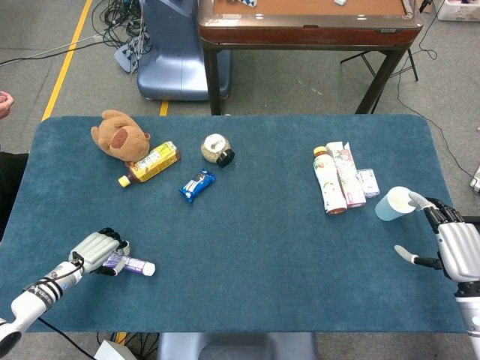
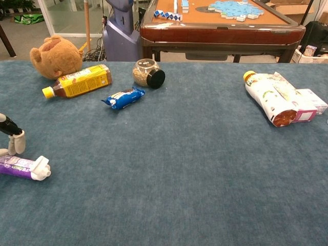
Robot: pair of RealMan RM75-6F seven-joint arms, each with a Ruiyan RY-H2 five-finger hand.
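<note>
My left hand (image 1: 96, 253) lies near the table's front left edge, its fingers (image 2: 15, 143) curled over the tail of a purple toothpaste tube (image 1: 127, 263). The tube lies flat with its white cap (image 2: 41, 169) pointing right. In the chest view only the fingertips and the tube (image 2: 18, 167) show at the left edge. My right hand (image 1: 454, 247) hovers at the table's right edge, fingers apart and holding nothing. One fingertip is close to a pale blue cup (image 1: 394, 203) standing upright. The chest view does not show this hand.
At the back left are a brown teddy bear (image 1: 118, 135), a yellow bottle (image 1: 152, 163), a small jar (image 1: 216, 148) and a blue snack packet (image 1: 197, 184). Right of centre lie a drink bottle (image 1: 328, 182), a pink carton (image 1: 349, 172) and a small box (image 1: 368, 182). A wooden table (image 1: 307, 22) stands behind.
</note>
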